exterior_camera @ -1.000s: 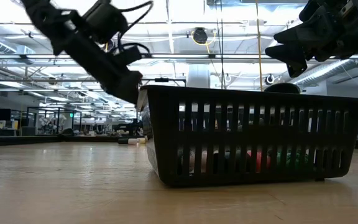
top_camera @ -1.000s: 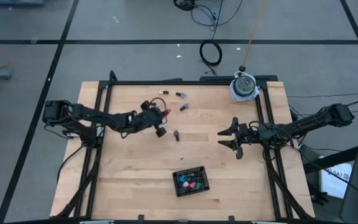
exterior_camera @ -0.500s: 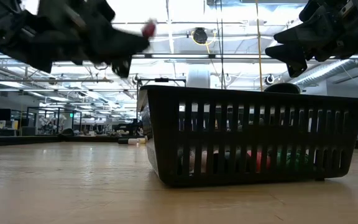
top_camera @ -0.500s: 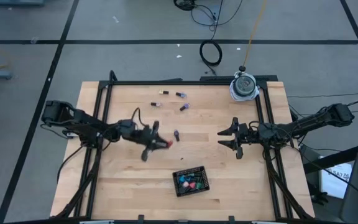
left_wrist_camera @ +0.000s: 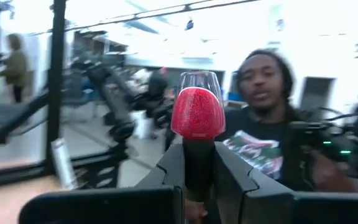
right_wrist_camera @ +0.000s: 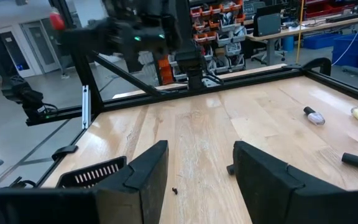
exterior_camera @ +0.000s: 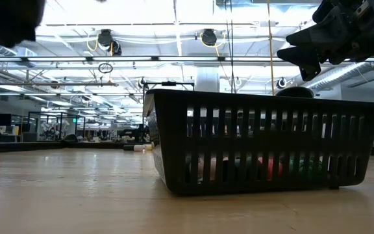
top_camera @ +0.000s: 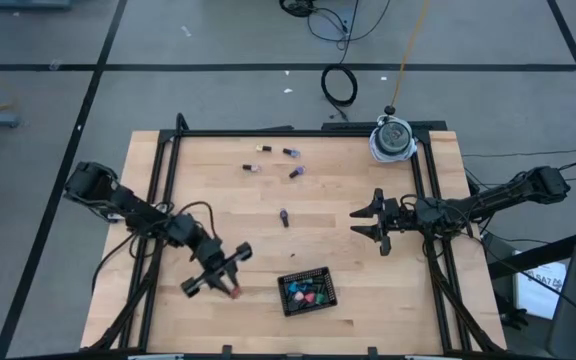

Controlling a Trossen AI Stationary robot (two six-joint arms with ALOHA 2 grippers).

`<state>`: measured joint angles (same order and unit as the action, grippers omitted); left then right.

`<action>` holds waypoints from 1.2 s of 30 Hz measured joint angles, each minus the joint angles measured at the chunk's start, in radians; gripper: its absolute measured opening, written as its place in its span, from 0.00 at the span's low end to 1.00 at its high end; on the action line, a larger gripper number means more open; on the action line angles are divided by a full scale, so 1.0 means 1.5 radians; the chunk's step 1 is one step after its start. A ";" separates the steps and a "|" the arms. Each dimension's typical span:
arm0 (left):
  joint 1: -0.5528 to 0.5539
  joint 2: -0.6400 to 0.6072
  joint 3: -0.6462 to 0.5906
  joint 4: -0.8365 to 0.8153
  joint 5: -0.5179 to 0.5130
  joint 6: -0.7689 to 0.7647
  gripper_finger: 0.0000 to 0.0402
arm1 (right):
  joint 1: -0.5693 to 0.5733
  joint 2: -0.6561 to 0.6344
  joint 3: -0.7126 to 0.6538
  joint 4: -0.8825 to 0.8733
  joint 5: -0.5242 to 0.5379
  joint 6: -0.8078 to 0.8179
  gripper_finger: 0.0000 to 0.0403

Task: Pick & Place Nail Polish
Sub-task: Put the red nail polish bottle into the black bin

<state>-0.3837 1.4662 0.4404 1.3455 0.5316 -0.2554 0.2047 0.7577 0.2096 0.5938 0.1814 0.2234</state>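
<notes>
In the left wrist view a red nail polish bottle sticks out past my left gripper, which is shut on it. In the high view this gripper is above the table's near part, just left of the black grid tray. The tray holds several bottles. Several more nail polish bottles lie on their sides on the far half of the table, one near the middle. My right gripper waits open, level, over the table's right part. My left gripper pinches the red bottle's dark cap between its two fingers. The red glass body reaches out beyond the fingertips, in line with them. The fingers slant toward the table's near right. The bottle is lifted clear of the table.
A white round thing stands at the far right corner. A black frame runs along the table's edges. In the low view the tray's slatted wall fills the middle. A person stands beyond the table.
My left gripper has swung from the loose bottles at the far middle toward the near edge, ending just left of the tray. It has tipped up from pointing down to about level. The red bottle has gone with it, clear of the table.
</notes>
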 joint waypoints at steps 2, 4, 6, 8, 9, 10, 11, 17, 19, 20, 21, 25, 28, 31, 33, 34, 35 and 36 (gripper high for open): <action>-0.026 0.000 0.019 -0.007 0.000 0.011 0.09 | 0.000 0.000 0.000 0.000 0.000 0.000 0.42; -0.049 0.000 0.039 -0.028 -0.002 0.033 0.09 | 0.000 0.000 0.000 0.000 0.000 0.000 0.42; -0.067 0.000 0.059 -0.065 -0.013 0.056 0.09 | 0.000 0.000 0.000 0.000 0.000 0.000 0.42; -0.081 0.000 0.081 -0.113 -0.031 0.070 0.09 | 0.000 0.000 0.000 0.000 0.000 0.000 0.42; -0.088 0.000 0.092 -0.136 -0.037 0.076 0.09 | 0.000 0.000 0.000 0.000 0.000 0.000 0.42; -0.093 0.000 0.105 -0.159 -0.042 0.080 0.09 | 0.000 0.000 0.000 0.000 0.000 0.000 0.42; -0.099 0.000 0.117 -0.182 -0.044 0.085 0.09 | 0.000 0.000 0.000 0.000 0.000 0.000 0.42; -0.133 0.000 0.184 -0.322 -0.096 0.143 0.09 | 0.000 0.000 0.000 0.000 0.000 0.000 0.42; -0.141 0.000 0.199 -0.354 -0.114 0.159 0.09 | 0.000 0.000 0.000 0.000 0.000 0.000 0.42; -0.145 0.000 0.206 -0.367 -0.124 0.164 0.09 | 0.000 0.000 0.000 0.000 0.000 0.000 0.42; -0.148 0.000 0.212 -0.380 -0.134 0.166 0.09 | 0.000 0.000 0.000 0.000 0.000 0.000 0.42; -0.164 0.000 0.229 -0.393 -0.152 0.164 0.09 | 0.000 0.000 0.000 0.000 0.000 0.000 0.42; -0.183 0.000 0.237 -0.392 -0.145 0.172 0.09 | 0.000 0.000 0.000 0.000 0.000 0.000 0.42; -0.198 0.000 0.238 -0.392 -0.126 0.170 0.09 | 0.000 0.000 0.000 0.000 0.000 0.000 0.42; -0.205 0.000 0.239 -0.391 -0.125 0.175 0.09 | 0.000 0.000 0.000 0.000 0.000 0.000 0.42; -0.206 0.000 0.239 -0.391 -0.132 0.178 0.09 | 0.000 0.000 0.000 0.000 0.000 0.000 0.42; -0.208 0.000 0.239 -0.391 -0.144 0.182 0.09 | 0.000 0.000 0.000 0.000 0.000 0.000 0.42; -0.208 0.000 0.239 -0.391 -0.155 0.184 0.09 | 0.000 0.000 0.000 0.000 0.000 0.000 0.42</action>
<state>-0.6964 1.4662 0.7982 0.7584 0.2996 0.0206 0.2045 0.7574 0.2096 0.5938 0.1814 0.2234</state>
